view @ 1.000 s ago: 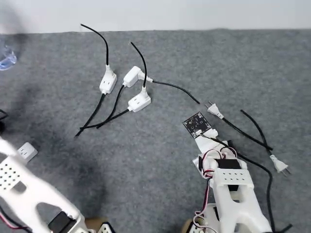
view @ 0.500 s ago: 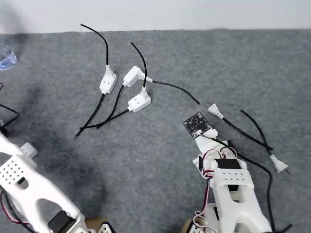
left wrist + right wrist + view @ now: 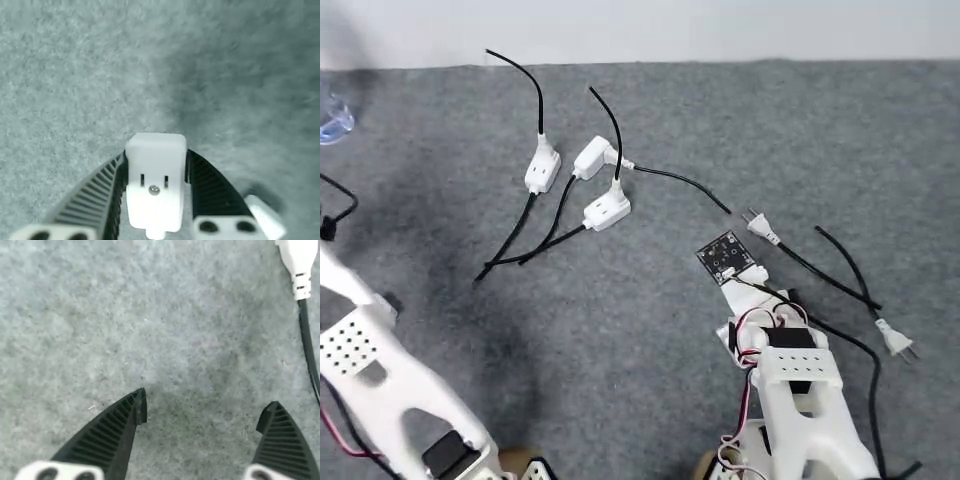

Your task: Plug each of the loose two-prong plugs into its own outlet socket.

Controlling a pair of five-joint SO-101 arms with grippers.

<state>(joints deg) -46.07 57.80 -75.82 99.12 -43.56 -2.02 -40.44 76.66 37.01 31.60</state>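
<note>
My left gripper (image 3: 155, 156) is shut on a white outlet socket (image 3: 155, 187), its dark fingers (image 3: 107, 185) pressed against both sides just above the grey carpet. In the high view the left arm (image 3: 370, 370) covers another socket at the table's left edge. Two loose two-prong plugs (image 3: 760, 227) (image 3: 893, 338) lie at the right on black cords. My right gripper (image 3: 207, 410) hangs open over bare carpet, with one white plug (image 3: 298, 260) and its cord off to one side. The right arm (image 3: 795, 375) stands at the lower right.
Three white sockets (image 3: 542, 165) (image 3: 592, 157) (image 3: 605, 210) with black cords lie bunched at the upper centre. A bluish clear object (image 3: 332, 118) sits at the far left edge. A pale wall (image 3: 720, 30) bounds the carpet at the back.
The left arm has closed its gripper on a white socket and lifted it, and now hides another at the left edge, which lay in plain sight a second ago. The right arm and the plugs have not moved.
</note>
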